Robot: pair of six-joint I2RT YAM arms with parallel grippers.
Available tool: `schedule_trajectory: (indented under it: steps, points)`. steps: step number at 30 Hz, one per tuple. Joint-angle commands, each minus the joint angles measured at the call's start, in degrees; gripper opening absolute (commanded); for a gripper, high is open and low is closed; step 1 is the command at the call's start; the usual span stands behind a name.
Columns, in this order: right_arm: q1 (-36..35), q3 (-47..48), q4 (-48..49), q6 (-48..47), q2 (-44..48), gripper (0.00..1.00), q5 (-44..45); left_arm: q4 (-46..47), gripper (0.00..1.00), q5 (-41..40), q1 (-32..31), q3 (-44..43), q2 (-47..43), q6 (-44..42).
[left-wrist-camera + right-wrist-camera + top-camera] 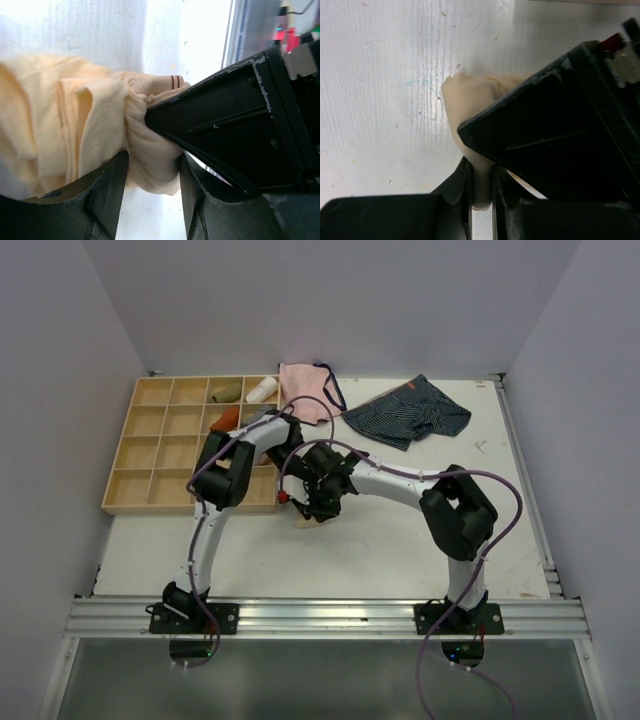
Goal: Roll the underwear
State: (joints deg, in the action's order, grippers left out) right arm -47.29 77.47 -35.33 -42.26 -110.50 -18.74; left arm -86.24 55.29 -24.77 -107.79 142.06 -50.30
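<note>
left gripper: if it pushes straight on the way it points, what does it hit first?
The underwear: the left gripper already has that bunched cloth between its fingers. Just beyond sits the right gripper; the table lies behind, depth unclear.

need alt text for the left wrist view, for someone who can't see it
Close-up of the bunched pale peach underwear on a white table, with a fold of the cloth sitting between the two dark fingers of the left gripper at the bottom. The black body of the other gripper presses into the cloth from the right.
</note>
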Motion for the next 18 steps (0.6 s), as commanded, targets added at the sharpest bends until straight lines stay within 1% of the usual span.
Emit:
schedule_trajectory:
  steps: [1, 5, 9, 10, 12, 13, 15, 16, 18]
  points:
    - [-1.23, -0.83, -6.23, -1.24, -3.23, 0.0, -5.77, 20.39, 0.52, -13.27, 1.57, -0.05, -3.18, -0.78]
    - [-1.23, 0.66, -12.21, -1.51, -3.49, 0.0, -11.04, 22.95, 0.54, -15.38, 3.76, -6.28, -8.1, 1.17]
    - [-0.7, 2.68, -15.73, -0.28, -4.64, 0.0, -14.38, 28.13, 0.57, -16.35, 6.49, -11.65, -11.36, 5.55]
    - [-0.35, 3.73, -17.04, 0.07, -5.25, 0.0, -15.52, 31.27, 0.58, -16.96, 7.54, -12.35, -13.11, 6.79]
    - [0.87, 5.14, -18.71, 1.56, -6.22, 0.0, -19.2, 34.63, 0.6, -17.93, 8.86, -12.97, -14.96, 9.59]
    - [1.4, 6.36, -20.11, 2.26, -7.44, 0.0, -20.62, 37.86, 0.61, -19.85, 10.17, -12.89, -16.97, 10.48]
    - [3.25, 7.69, -21.7, 3.67, -9.2, 0.0, -23.95, 40.35, 0.61, -22.58, 11.23, -12.62, -18.83, 11.89]
    - [3.78, 9.0, -23.28, 4.11, -11.3, 0.0, -26.76, 42.53, 0.61, -23.98, 12.28, -11.58, -21.19, 12.07]
    - [5.53, 10.41, -24.86, 5.25, -13.5, 0.0, -29.67, 45.44, 0.61, -24.35, 13.69, -9.12, -24.36, 13.73]
